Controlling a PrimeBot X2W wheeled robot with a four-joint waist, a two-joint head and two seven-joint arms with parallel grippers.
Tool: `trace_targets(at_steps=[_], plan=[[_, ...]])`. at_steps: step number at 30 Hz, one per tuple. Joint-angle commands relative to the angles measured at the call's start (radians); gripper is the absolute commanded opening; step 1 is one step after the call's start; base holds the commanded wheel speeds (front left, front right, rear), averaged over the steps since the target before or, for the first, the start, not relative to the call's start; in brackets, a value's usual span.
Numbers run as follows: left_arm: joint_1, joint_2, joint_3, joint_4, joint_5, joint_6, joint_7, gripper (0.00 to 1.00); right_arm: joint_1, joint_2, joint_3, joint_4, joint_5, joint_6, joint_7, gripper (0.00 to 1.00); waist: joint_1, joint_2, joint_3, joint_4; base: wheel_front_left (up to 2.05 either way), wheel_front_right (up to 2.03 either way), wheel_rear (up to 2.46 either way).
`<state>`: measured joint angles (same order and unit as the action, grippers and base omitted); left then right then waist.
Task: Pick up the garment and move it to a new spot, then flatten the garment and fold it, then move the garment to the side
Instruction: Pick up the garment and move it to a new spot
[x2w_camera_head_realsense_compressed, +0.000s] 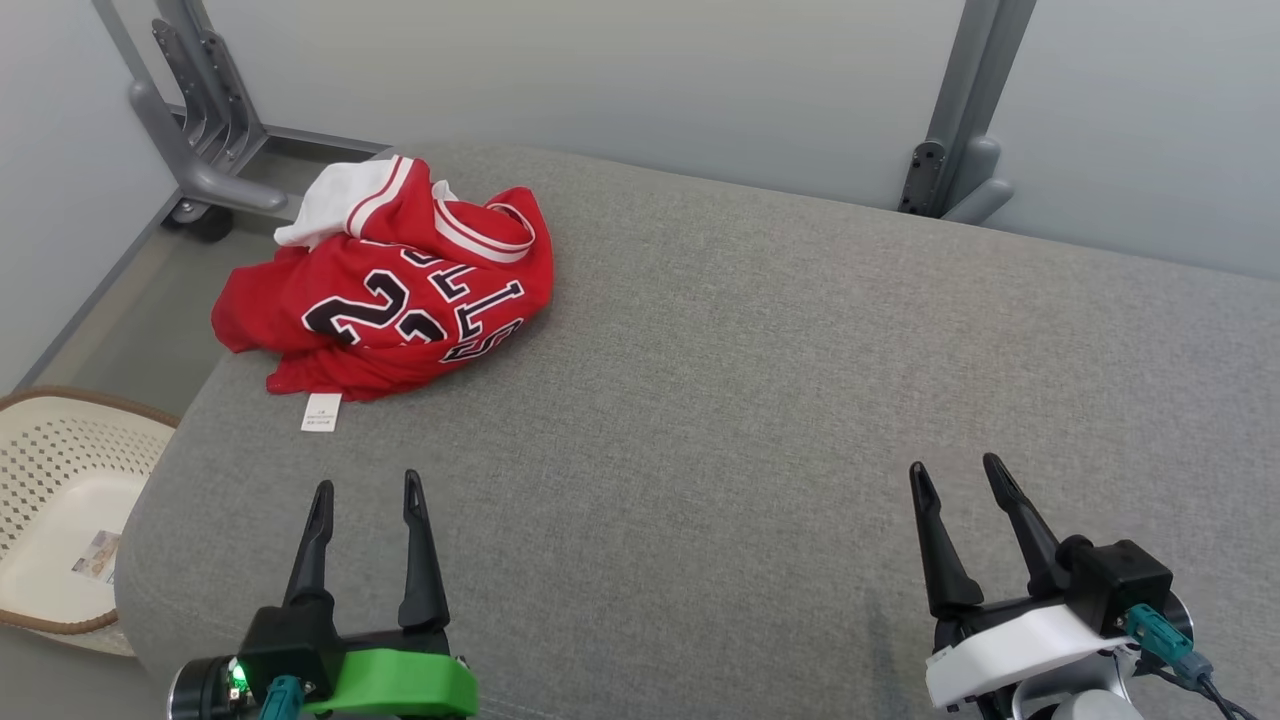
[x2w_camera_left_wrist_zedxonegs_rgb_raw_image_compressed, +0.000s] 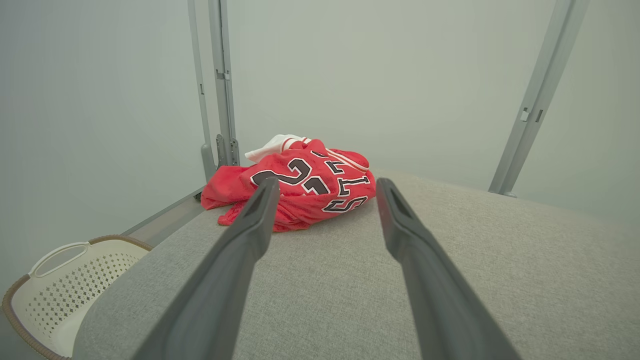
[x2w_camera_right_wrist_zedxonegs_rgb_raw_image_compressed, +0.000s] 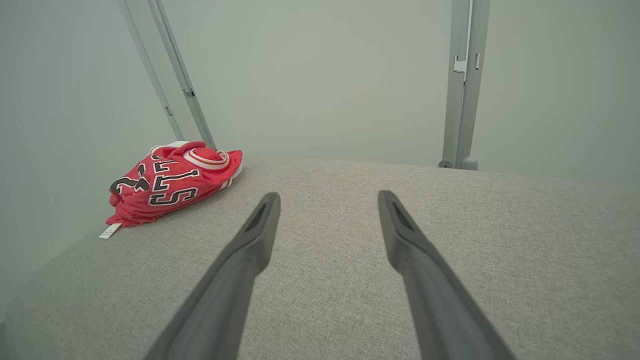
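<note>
The garment (x2w_camera_head_realsense_compressed: 395, 285) is a red jersey with black-and-white lettering and white trim, crumpled in a heap at the far left corner of the grey padded surface (x2w_camera_head_realsense_compressed: 760, 400). A white tag (x2w_camera_head_realsense_compressed: 321, 412) sticks out at its near edge. My left gripper (x2w_camera_head_realsense_compressed: 367, 487) stands open at the lower left, well short of the heap, with nothing between its fingers. Open as well, my right gripper (x2w_camera_head_realsense_compressed: 958, 467) sits at the lower right, far from the jersey. The left wrist view has the garment (x2w_camera_left_wrist_zedxonegs_rgb_raw_image_compressed: 300, 185) straight ahead beyond the open fingers; in the right wrist view the garment (x2w_camera_right_wrist_zedxonegs_rgb_raw_image_compressed: 172, 182) lies far left.
A cream perforated basket (x2w_camera_head_realsense_compressed: 60, 500) stands on the floor left of the surface, below its edge. Grey metal frame posts (x2w_camera_head_realsense_compressed: 960, 110) rise behind, with a wheeled base (x2w_camera_head_realsense_compressed: 200, 190) at the back left. Pale walls close off the back.
</note>
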<state>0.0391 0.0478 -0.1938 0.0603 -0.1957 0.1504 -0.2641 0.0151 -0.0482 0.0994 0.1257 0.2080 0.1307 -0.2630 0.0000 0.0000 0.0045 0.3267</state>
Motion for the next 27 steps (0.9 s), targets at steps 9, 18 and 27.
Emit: trace_targets(at_steps=[9,18,27], plan=[[-0.027,0.005,0.024,-0.01,-0.027,0.016,0.0,1.0,-0.024,-0.004,-0.005,0.004,-0.002,0.0,-0.004,1.0,0.0,0.0,0.049,0.01,0.0,0.0,0.0],[-0.222,0.004,0.111,0.059,0.002,-0.024,0.0,1.0,-0.077,-0.004,-0.015,-0.004,-0.037,0.0,-0.004,1.0,0.0,0.0,0.153,-0.016,0.0,0.0,0.0],[-0.563,0.005,0.247,0.304,0.006,-0.12,0.0,1.0,-0.162,-0.004,-0.015,-0.009,-0.088,0.0,-0.004,1.0,0.0,0.0,0.315,-0.046,0.0,0.0,0.0]])
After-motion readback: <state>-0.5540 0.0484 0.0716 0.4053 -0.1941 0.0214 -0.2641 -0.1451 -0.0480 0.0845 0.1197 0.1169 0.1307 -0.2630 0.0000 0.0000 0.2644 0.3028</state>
